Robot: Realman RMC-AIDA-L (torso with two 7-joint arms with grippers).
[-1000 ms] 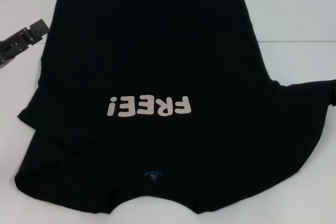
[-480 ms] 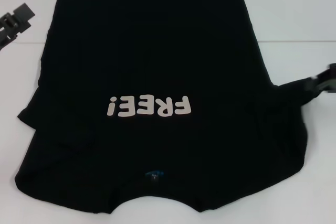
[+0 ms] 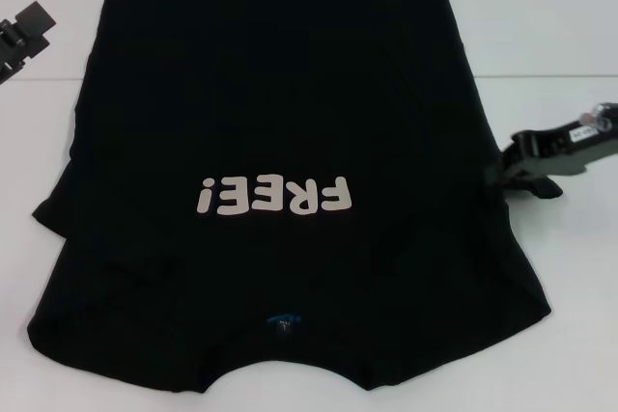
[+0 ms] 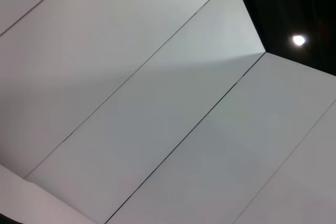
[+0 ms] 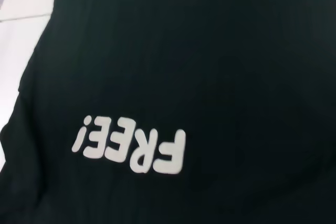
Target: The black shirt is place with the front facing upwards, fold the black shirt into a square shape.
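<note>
The black shirt (image 3: 280, 123) lies front-up on the white table (image 3: 541, 26), the right gripper (image 3: 526, 163) seemingly pinching its right edge, left gripper (image 3: 21, 34) parked far left.

You can read white "FREE!" lettering (image 3: 272, 197) on the front of the black shirt (image 3: 290, 65), upside down in the head view, near the middle of the cloth | same word in the right wrist view | small blue neck label (image 3: 282, 319): not readable
</note>
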